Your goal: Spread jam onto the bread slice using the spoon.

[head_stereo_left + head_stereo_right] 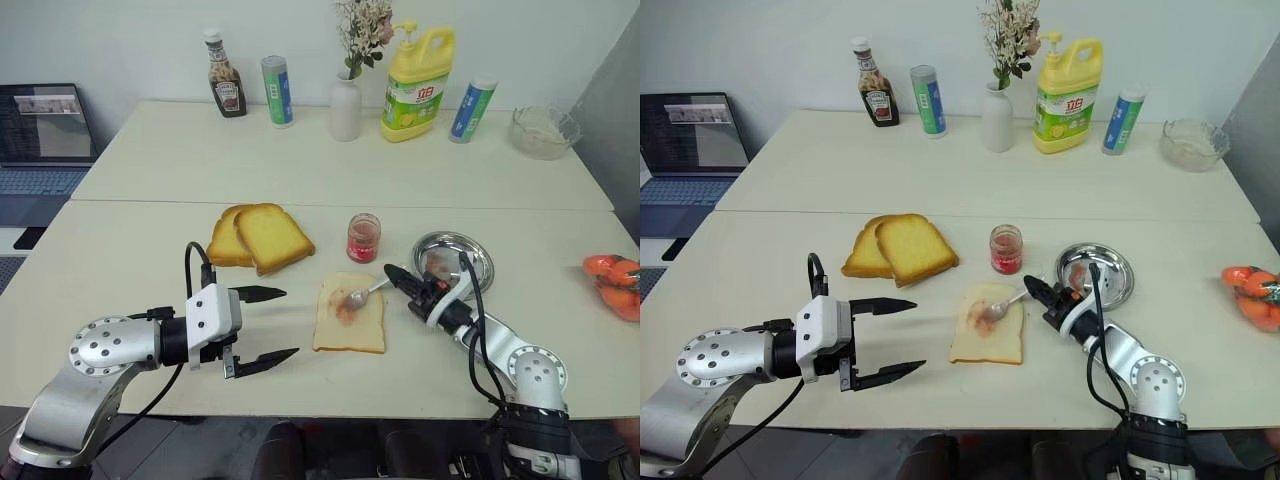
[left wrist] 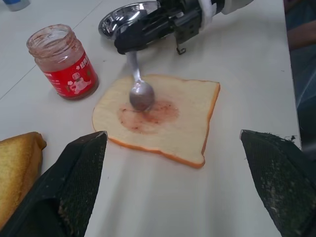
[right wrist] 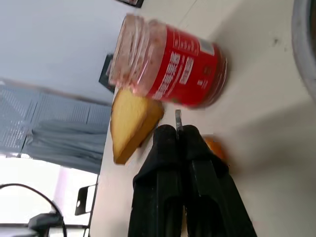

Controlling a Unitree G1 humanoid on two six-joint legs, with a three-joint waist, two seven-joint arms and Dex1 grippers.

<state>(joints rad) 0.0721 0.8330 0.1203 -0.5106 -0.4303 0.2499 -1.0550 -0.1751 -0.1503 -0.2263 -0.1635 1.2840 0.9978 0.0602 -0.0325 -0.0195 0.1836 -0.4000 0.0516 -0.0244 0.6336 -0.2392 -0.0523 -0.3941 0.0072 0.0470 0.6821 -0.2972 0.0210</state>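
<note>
A: Spreading is the step in hand, judging by the scene: the right gripper (image 1: 392, 276), clenched on the spoon (image 1: 362, 295) by its handle, rests the bowl on the bread slice (image 1: 350, 322), which lies on the table (image 1: 120, 250) between both arms.

B: And next?

A: Probably sweeping strokes outward; the jam (image 2: 148, 113) is only a small pinkish smear near the slice's middle, its pale margins bare. The jam jar (image 1: 363, 238) stands just beyond.

B: The left gripper (image 1: 262, 326)?

A: Released, jaws wide, hovering beside the slice.
</note>
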